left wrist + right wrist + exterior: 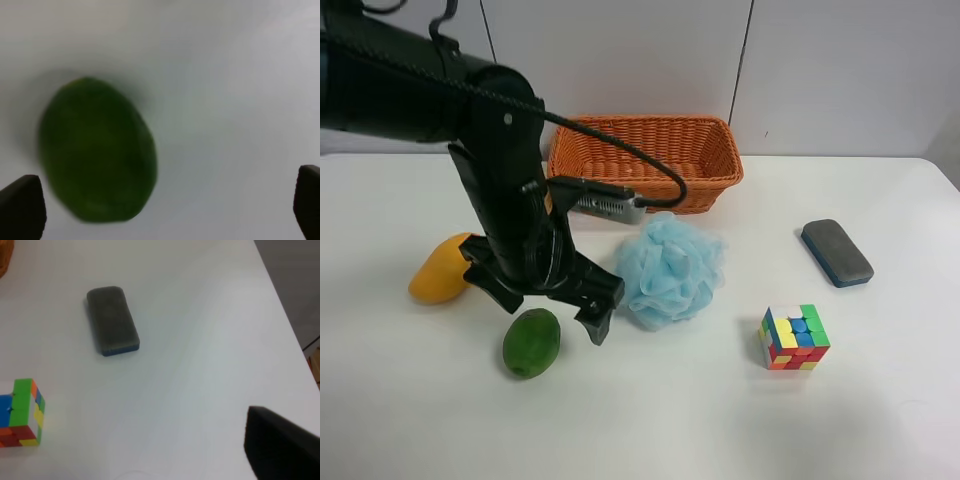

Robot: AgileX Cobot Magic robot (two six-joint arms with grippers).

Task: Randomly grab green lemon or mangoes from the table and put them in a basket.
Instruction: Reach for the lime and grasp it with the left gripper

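Observation:
The green lemon [531, 342] lies on the white table [720, 430] near the front left. It shows left of centre in the left wrist view [97, 150], blurred. The left gripper [554, 315] hangs open just above and behind the lemon. Its two fingertips show wide apart at the corners of the left wrist view [162, 210], and it is empty. The yellow-orange mango [440, 268] lies to the left, partly behind the arm. The wicker basket [700, 165] stands at the back. Only one dark part of the right gripper [280, 447] shows, over bare table.
A light-blue mesh bath puff [670, 268] lies right beside the left gripper. A colour cube [794, 338] [22, 412] and a dark rectangular eraser [836, 252] [112, 320] sit to the right. The table's right edge [287, 320] runs close by.

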